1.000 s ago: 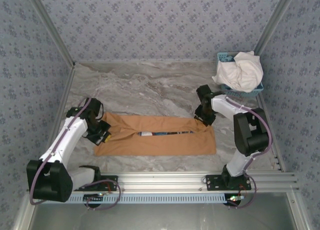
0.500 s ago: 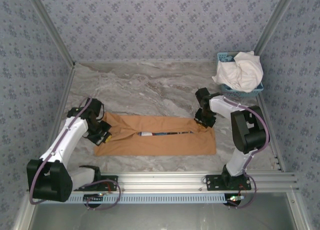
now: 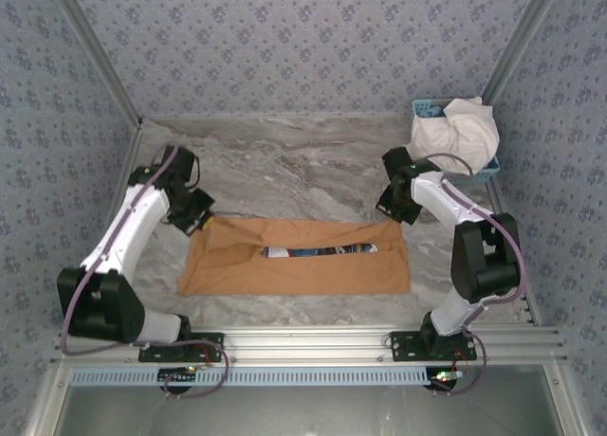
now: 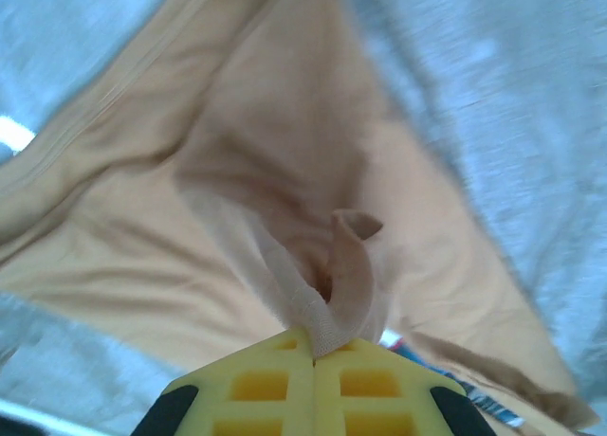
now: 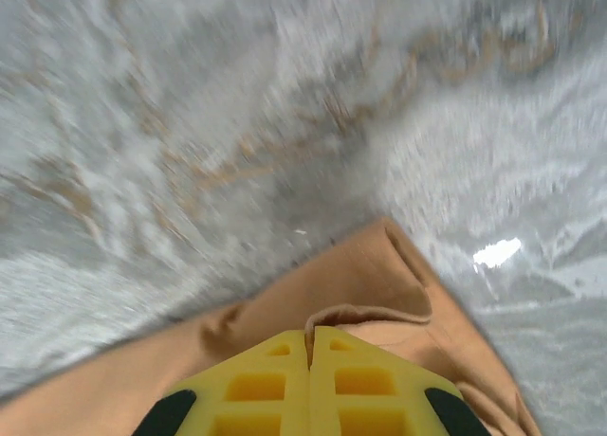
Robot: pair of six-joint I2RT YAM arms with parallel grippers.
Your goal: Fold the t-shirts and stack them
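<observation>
Top external view: the tan-orange t-shirt (image 3: 294, 270) lies flat on the marble table (image 3: 285, 161), its long axis running left to right between the two arms. The left gripper (image 3: 201, 218) sits at the far-left corner and the right gripper (image 3: 398, 216) at the far-right corner. The bulk of the cloth lies on the near side of both. In each wrist view the yellow jaws are pressed together with a pinch of tan cloth caught between them. The white t-shirt (image 3: 457, 133) is bunched in the light-blue basket (image 3: 429, 106) at the far right, well apart. The next fold likely depends on both held corners travelling together across the short axis, each arm serving its own nearer corner.
</observation>
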